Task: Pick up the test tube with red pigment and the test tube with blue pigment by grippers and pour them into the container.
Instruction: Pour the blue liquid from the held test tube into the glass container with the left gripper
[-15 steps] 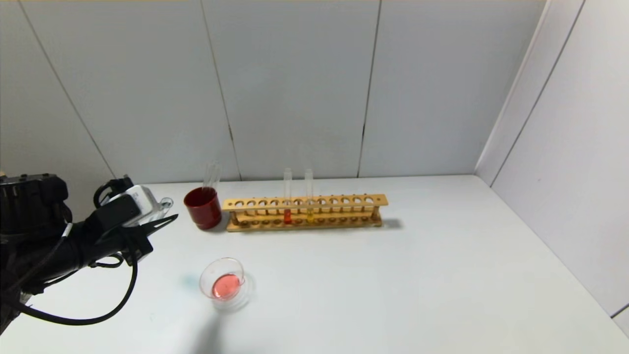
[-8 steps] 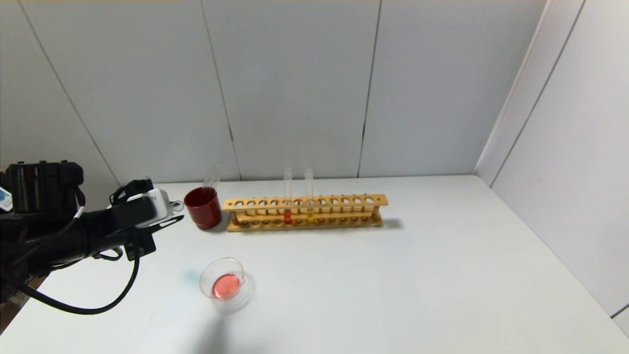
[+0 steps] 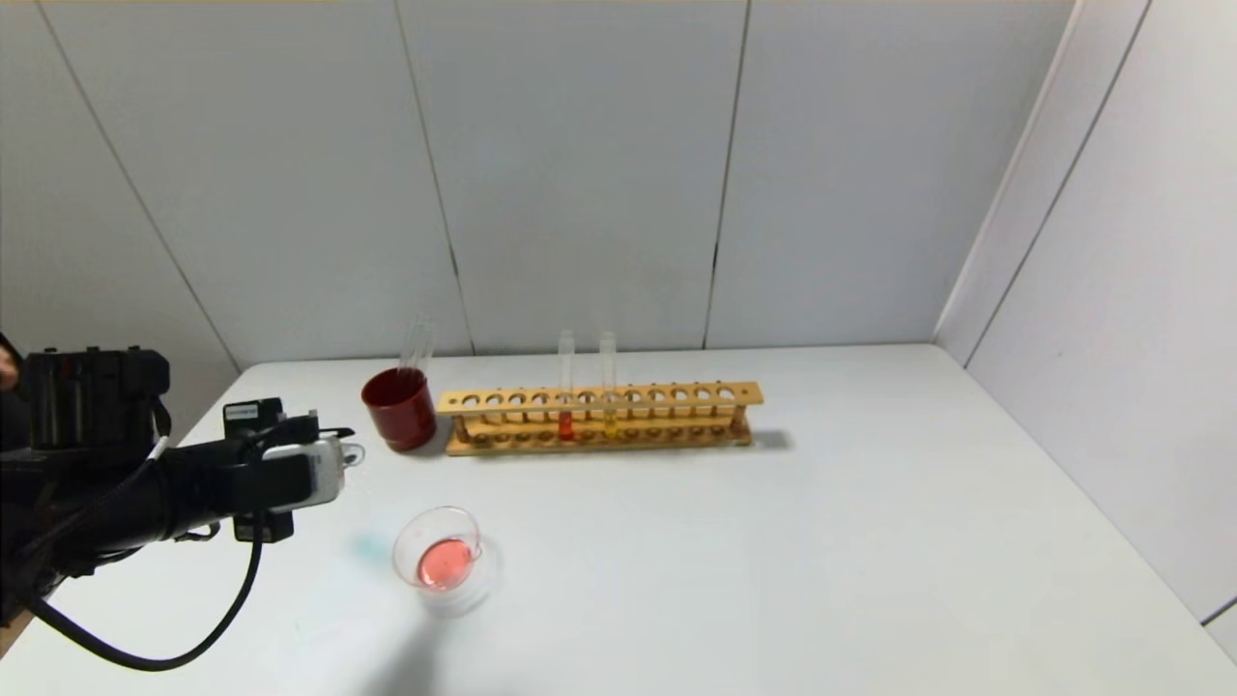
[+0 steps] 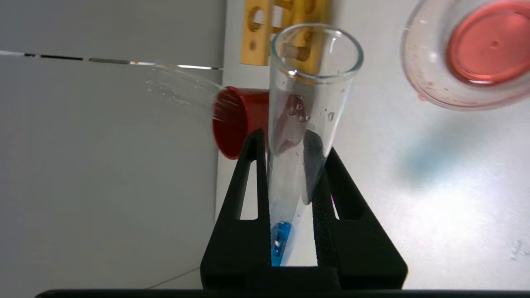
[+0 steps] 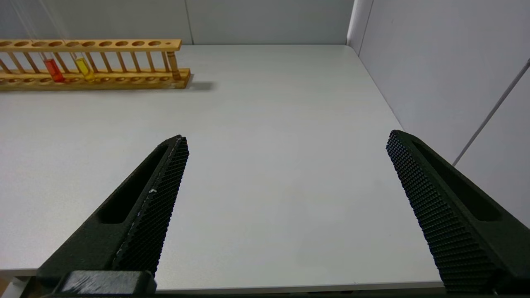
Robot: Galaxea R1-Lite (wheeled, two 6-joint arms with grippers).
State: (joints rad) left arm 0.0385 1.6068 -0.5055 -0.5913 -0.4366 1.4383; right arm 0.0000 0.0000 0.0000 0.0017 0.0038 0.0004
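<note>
My left gripper [image 3: 333, 466] is shut on the test tube with blue pigment [image 4: 306, 103]. The tube lies nearly level, with its open mouth [image 3: 352, 454] pointing right. In the left wrist view the black fingers [image 4: 248, 186] clamp the glass and a little blue liquid [image 4: 279, 242] sits at its base. The container [image 3: 440, 556], a clear glass dish holding pink-red liquid, stands on the table right of and nearer than the gripper, apart from the tube's mouth; it also shows in the left wrist view [image 4: 418, 70]. My right gripper [image 5: 287, 138] is open and empty over the table's near right part.
A dark red cup [image 3: 399, 408] with an empty clear tube [image 3: 417, 346] leaning in it stands behind the left gripper. Right of it is a wooden rack [image 3: 676, 396] holding a red-orange tube [image 3: 565, 387] and a yellow tube [image 3: 607, 387]. Walls close the back and right.
My left gripper has come down and forward with the blue tube, rolling its wrist so that the tube lies flatter. The dish, cup and rack have not moved.
</note>
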